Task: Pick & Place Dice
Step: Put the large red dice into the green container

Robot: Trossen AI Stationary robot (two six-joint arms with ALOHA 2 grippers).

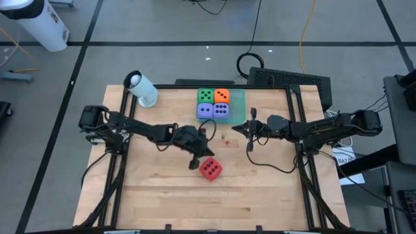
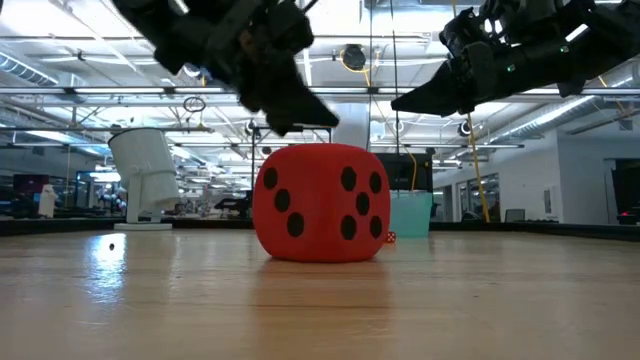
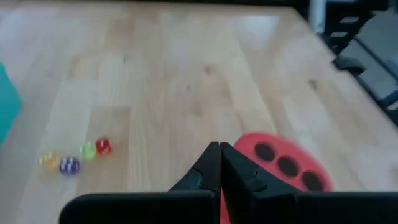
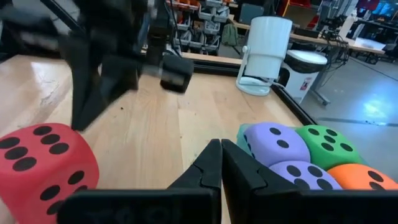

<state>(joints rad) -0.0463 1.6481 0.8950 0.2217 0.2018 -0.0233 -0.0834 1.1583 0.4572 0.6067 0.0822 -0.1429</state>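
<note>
A red die (image 1: 210,169) with dark pips rests on the bare wood near the table's middle. A green die (image 1: 206,96), an orange die (image 1: 221,96) and two purple dice (image 1: 213,111) sit side by side in the translucent green tray (image 1: 239,97) at the far middle. My left gripper (image 1: 194,164) is shut and hangs just left of and above the red die (image 3: 283,167), touching nothing. My right gripper (image 1: 235,129) is shut and held level above the table, right of the tray, pointing toward the table's left, with the purple dice (image 4: 280,146) close beside it.
A white cylindrical device (image 1: 142,88) stands at the table's far left corner. Several tiny coloured dice (image 3: 74,157) lie on the wood between the tray and the red die. Black frame rails (image 1: 305,175) run along the table's left and right sides.
</note>
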